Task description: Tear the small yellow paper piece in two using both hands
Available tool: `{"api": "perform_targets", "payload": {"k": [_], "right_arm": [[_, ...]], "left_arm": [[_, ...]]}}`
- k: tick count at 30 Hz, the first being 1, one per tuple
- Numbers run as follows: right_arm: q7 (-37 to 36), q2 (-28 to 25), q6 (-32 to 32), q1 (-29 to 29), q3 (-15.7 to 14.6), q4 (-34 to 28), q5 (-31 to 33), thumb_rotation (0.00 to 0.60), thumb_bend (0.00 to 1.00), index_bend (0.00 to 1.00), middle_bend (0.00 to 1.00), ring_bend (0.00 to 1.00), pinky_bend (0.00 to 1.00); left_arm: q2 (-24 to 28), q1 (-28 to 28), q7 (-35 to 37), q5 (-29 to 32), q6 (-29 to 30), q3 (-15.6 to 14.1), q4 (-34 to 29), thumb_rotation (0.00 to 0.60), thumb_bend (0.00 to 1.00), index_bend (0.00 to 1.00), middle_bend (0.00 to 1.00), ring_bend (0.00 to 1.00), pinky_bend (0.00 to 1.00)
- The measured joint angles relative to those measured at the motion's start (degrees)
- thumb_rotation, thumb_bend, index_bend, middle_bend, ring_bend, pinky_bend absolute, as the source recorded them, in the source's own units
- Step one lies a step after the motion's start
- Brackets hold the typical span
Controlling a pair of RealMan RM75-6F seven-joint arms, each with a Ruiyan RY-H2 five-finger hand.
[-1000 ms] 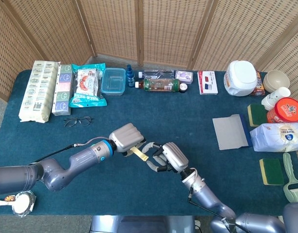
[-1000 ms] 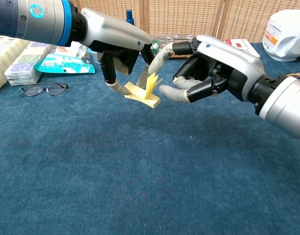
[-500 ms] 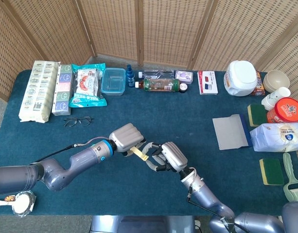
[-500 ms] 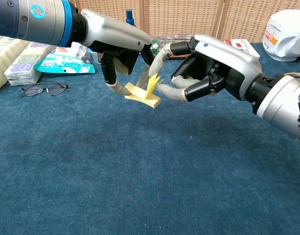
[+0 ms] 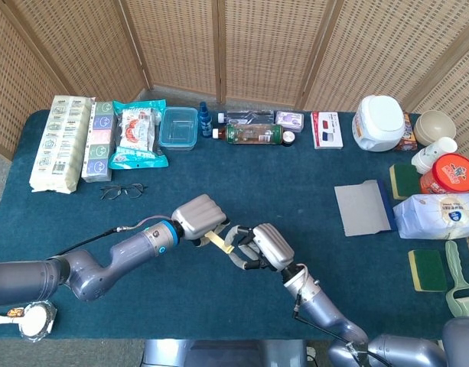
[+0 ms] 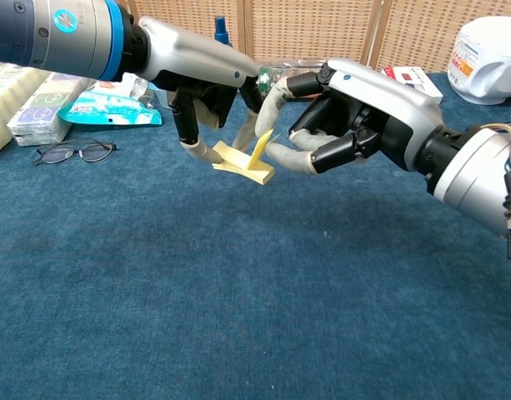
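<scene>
Both hands pinch creased yellow paper (image 6: 247, 160) (untorn).

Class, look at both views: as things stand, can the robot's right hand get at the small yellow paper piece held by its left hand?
Probably yes. The right hand is right beside the small yellow paper piece, with nothing between them; its fingers appear already at the raised flap. The left hand holds the other end.

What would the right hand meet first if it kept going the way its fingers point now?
Most likely the yellow paper piece, which lies right at the right hand fingertips, with the left hand holding it just beyond. Actual contact is hard to tell.
</scene>
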State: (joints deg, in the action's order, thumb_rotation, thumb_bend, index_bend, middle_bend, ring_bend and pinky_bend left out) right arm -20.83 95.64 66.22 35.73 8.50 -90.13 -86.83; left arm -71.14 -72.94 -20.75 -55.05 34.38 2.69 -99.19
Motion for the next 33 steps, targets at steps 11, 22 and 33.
{"api": "perform_targets", "payload": {"k": [11,22,33], "right_arm": [[0.6,0.2,-0.2,0.1,0.1,0.0,0.5,0.600,0.41,0.54,1.00,1.00,0.98],[0.6,0.2,-0.2,0.1,0.0,0.0,0.5,0.600,0.43,0.58,1.00,1.00,0.98],[0.8,0.2,-0.3,0.1,0.0,0.1,0.8,0.600,0.46,0.64,1.00,1.00,0.98]], "left_arm": [[0.1,-0.4,0.1,0.6,0.0,0.0,-0.3,0.600,0.40,0.64,1.00,1.00,0.96],[-0.1,-0.7,-0.1,0.5,0.1,-0.3,-0.5,0.600,0.40,0.64,1.00,1.00,0.96],[-0.3,-0.6,-0.1,0.5,0.3,-0.5,-0.4,0.600,0.40,0.64,1.00,1.00,0.96]]}}
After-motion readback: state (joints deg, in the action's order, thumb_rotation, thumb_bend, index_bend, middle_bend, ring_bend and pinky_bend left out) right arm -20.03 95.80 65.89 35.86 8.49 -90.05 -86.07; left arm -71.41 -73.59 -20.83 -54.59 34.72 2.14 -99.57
